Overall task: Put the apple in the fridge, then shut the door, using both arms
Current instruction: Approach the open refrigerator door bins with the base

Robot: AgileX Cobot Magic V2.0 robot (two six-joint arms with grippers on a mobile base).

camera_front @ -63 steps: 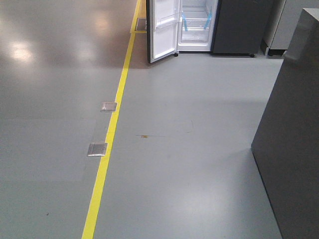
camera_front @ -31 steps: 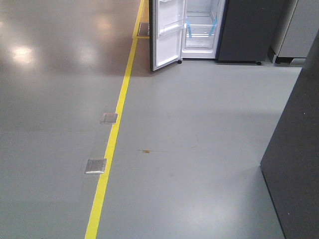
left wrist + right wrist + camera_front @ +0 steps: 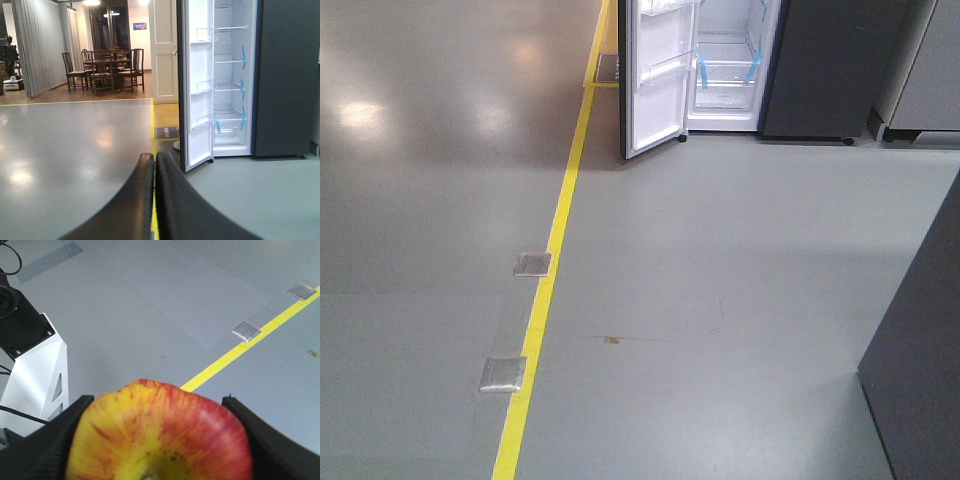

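The fridge (image 3: 725, 60) stands at the far end of the floor, dark grey outside and white inside, with shelves marked by blue tape. Its door (image 3: 655, 90) is swung open to the left. Both also show in the left wrist view, the fridge (image 3: 230, 90) and the door (image 3: 197, 100) with its clear bins. My left gripper (image 3: 154, 160) is shut and empty, pointing toward the fridge from several steps away. My right gripper (image 3: 157, 400) is shut on the apple (image 3: 160, 435), red and yellow with its stem dimple facing the camera, held above the floor.
A yellow floor line (image 3: 545, 300) runs toward the fridge, with two metal floor plates (image 3: 532, 264) beside it. A dark grey panel (image 3: 920, 380) stands close at the right. A table with chairs (image 3: 105, 67) is far back left. The white robot base (image 3: 35, 375) is below left.
The floor plates and the fridge have slid down the front view and the grey panel has slid out to the right: the base has rolled toward the fridge.
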